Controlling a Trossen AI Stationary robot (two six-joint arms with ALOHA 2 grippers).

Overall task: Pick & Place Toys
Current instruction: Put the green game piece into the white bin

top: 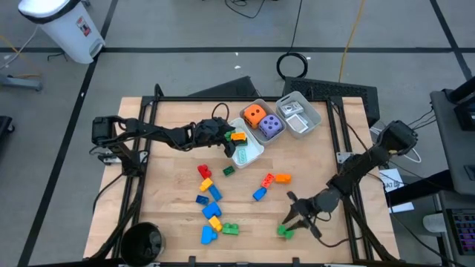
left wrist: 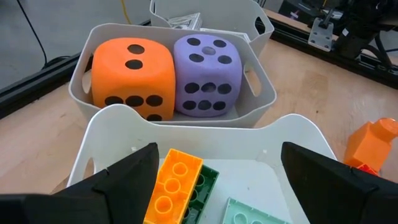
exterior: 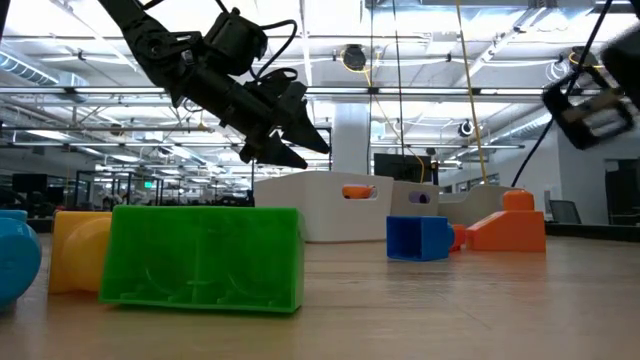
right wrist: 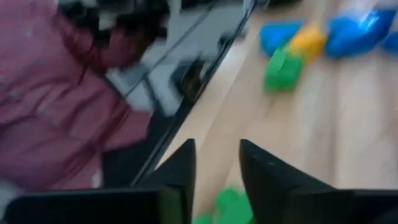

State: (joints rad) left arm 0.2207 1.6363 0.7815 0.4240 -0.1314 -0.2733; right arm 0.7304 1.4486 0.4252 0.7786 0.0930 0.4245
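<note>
A: What does the overhead view show?
B: The left gripper (top: 231, 139), fingers spread, hangs over a white tray (top: 249, 153) near the bench's far edge, empty. The right gripper (top: 297, 217) sits just beside a green brick (top: 285, 232) near the front edge.
A: And the left wrist view?
B: An orange brick (left wrist: 174, 186) lies in that tray; the orange die (left wrist: 132, 78) and purple die (left wrist: 208, 74) fill the next one.
A: The right wrist view?
B: Its fingers stand slightly parted above the green brick, grasping nothing.
</note>
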